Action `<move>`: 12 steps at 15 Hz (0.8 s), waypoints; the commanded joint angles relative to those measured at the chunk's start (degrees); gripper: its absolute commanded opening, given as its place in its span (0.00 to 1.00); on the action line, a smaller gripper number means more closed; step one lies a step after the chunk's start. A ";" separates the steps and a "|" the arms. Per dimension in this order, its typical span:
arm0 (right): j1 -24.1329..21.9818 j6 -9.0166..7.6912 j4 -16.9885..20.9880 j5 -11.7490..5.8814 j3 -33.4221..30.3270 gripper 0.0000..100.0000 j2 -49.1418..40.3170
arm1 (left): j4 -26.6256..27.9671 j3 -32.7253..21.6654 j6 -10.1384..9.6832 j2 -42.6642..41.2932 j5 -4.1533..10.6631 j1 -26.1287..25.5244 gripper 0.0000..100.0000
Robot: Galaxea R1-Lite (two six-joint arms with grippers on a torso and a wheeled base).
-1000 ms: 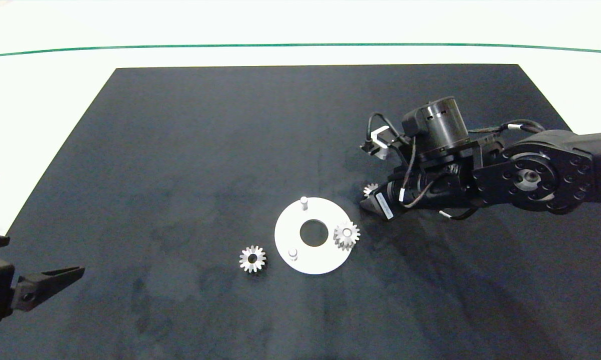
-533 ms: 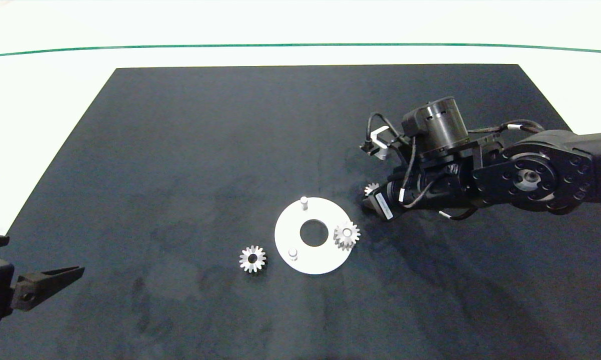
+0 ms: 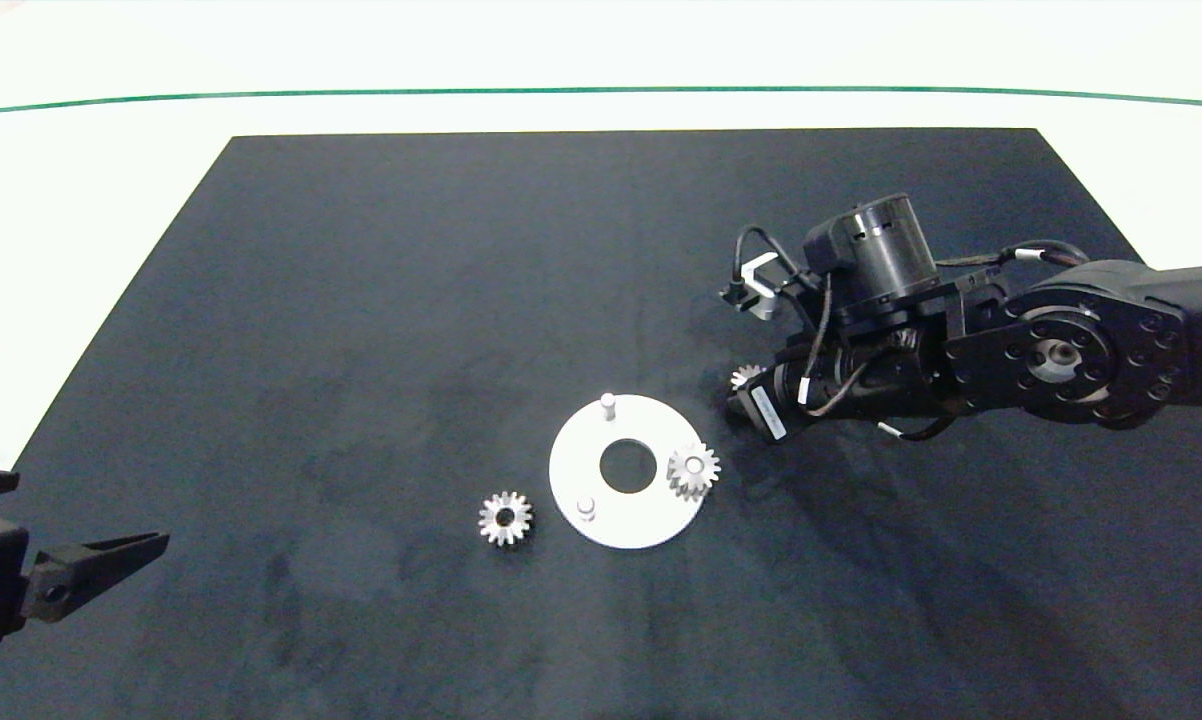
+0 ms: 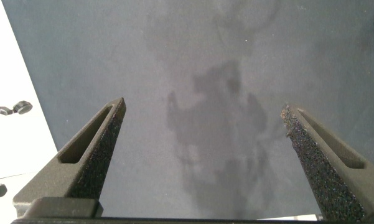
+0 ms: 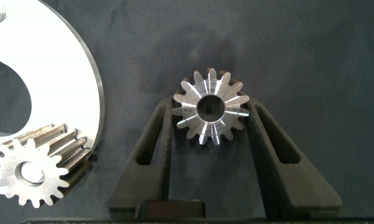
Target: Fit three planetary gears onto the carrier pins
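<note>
Right hand (image 5: 210,134) pinching a gear (image 5: 210,107) flat off the tabletop, nearest bare pin (image 3: 607,403) just over toward the left hand's side.

Dark mat (image 3: 381,300) covers white table (image 3: 91,170); thin green line (image 3: 601,90) along far side.

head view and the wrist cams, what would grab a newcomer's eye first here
First the white disc at the middle of the black mat, with one gear already on a pin while two pins stand bare. Next the right gripper, just off the disc's right edge, fingers closed on a second gear. A third gear lies loose left of the disc, and the left gripper sits open at the mat's left edge.
</note>
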 commanded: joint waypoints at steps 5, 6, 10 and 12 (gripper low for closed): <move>0.39 0.33 0.08 -0.07 0.89 0.18 -0.07 | 0.15 0.08 0.02 -0.03 0.03 0.01 1.00; 0.39 0.33 0.16 -0.16 0.98 0.16 -0.16 | 0.15 0.00 0.02 -0.03 0.03 0.01 1.00; 0.65 0.33 0.25 -0.25 0.98 0.13 -1.56 | 0.15 0.08 0.02 -0.03 0.03 0.01 1.00; 1.00 0.33 0.25 -0.25 0.98 0.13 -2.18 | 0.15 0.08 0.11 -0.03 0.03 0.01 1.00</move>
